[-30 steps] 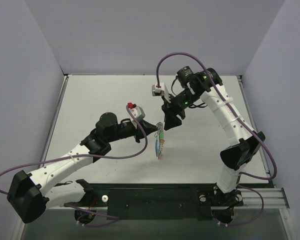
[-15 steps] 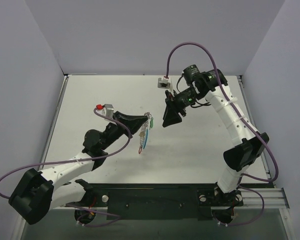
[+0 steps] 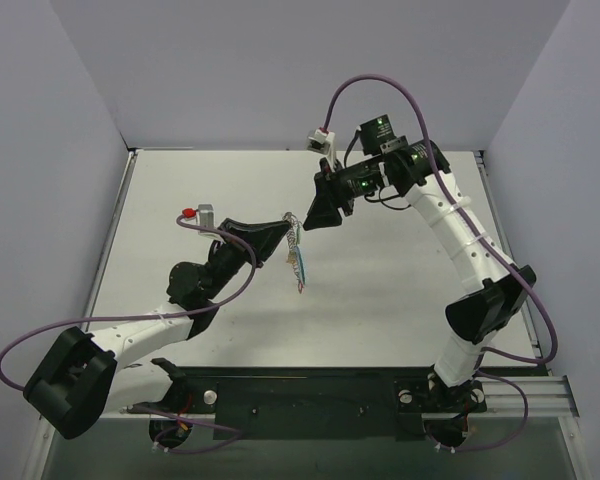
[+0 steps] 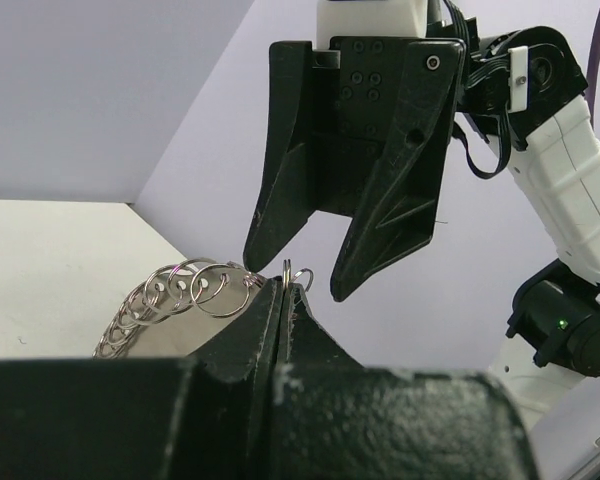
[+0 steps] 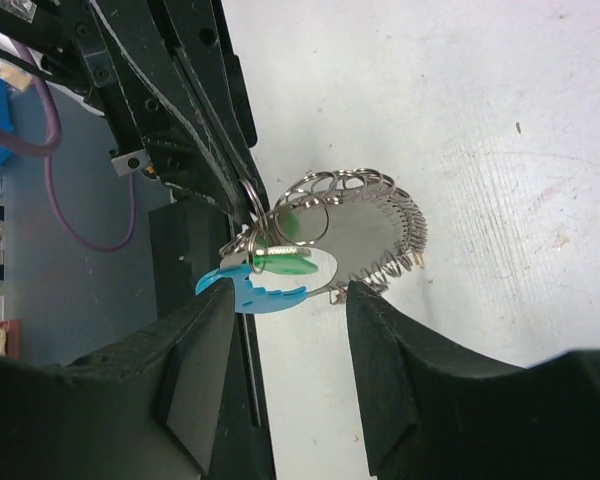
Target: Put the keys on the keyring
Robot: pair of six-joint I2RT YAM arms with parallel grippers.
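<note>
Left gripper (image 4: 283, 300): its jaws are pressing together on a small split ring (image 4: 295, 272) at the top of the bundle, lifting it over the table (image 3: 400, 300).

Keyring (image 5: 380, 215): it is hanging from that pinch as a curved row of silvery wire loops and drooping toward the table. Its lowest end is well clear of the surface.

Green key (image 5: 285, 263): it is dangling among the loops just beside the pinch, with a blue tag (image 5: 242, 296) lying against it.

Right gripper (image 3: 315, 215): its jaws are standing apart and gripping nothing. It is hovering just to the right of the pinched ring, with one finger on each side of it.

Handling: the bundle is looking light and loose, so it is likely to swing and twist with any nudge. The thin steel loops are probably springy and slippery against hard fingers. The key is far smaller than either gripper.

Where to hold: the key's plastic head is offering a broad, grippy face. The ring is best taken flat across its wire.

Hidden: the left fingers are covering the lower part of the pinched ring. Any gap in a loop is too fine to make out, and no other keys are showing clearly among the tangled loops.
</note>
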